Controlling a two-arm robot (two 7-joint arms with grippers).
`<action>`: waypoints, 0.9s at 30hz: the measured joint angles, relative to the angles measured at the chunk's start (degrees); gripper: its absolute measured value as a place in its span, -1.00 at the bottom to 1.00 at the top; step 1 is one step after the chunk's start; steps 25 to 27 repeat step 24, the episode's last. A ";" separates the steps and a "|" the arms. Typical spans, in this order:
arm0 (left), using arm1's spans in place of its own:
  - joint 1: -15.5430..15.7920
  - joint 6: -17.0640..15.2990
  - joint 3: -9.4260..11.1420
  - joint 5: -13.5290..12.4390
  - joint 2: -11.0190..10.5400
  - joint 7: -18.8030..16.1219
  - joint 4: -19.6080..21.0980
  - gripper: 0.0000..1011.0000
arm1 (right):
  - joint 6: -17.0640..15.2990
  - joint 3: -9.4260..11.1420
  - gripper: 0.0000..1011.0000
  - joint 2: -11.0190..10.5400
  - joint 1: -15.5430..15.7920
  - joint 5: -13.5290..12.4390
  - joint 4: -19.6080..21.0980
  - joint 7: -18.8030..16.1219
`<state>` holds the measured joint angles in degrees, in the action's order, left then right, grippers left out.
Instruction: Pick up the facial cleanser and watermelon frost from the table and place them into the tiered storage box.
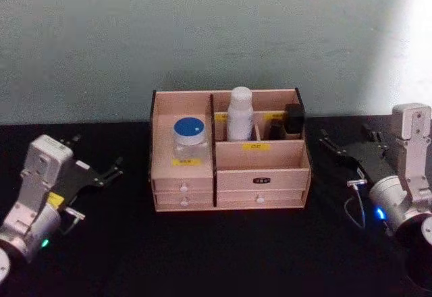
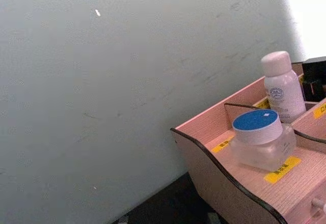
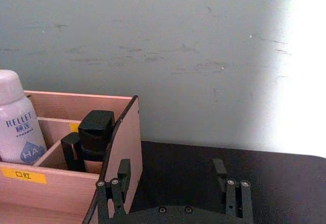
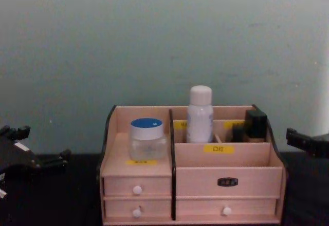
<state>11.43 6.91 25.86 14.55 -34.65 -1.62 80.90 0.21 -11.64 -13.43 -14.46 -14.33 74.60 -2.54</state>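
Note:
The tiered storage box (image 1: 263,155) stands at the table's middle against the wall. The watermelon frost (image 1: 189,137), a clear jar with a blue lid, sits upright in the box's left compartment (image 2: 249,175). The facial cleanser (image 1: 239,113), a tall white bottle, stands upright in a rear compartment next to it. Both show again in the left wrist view, the jar (image 2: 261,138) in front of the bottle (image 2: 281,85). My left gripper (image 1: 98,154) rests open and empty to the left of the box. My right gripper (image 1: 344,136) is open and empty to its right, its fingers (image 3: 117,186) beside the box's side wall.
A black item (image 1: 293,118) stands in the box's rear right compartment. Three white-knobbed drawers (image 4: 137,189) face me. The black table (image 1: 223,250) is bare in front of the box. A pale green wall (image 4: 164,41) rises right behind it.

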 joint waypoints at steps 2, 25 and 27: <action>0.00 0.00 0.00 0.00 0.00 0.00 0.00 0.98 | 0.00 0.00 0.98 0.00 0.00 -0.02 0.00 0.00; 0.00 0.00 0.00 0.00 0.00 0.00 0.00 0.98 | 0.00 0.00 0.98 0.00 0.00 -0.04 0.00 0.00; 0.00 0.00 0.00 0.00 0.00 0.00 0.00 0.98 | 0.00 0.00 0.98 0.00 0.00 -0.04 0.00 0.00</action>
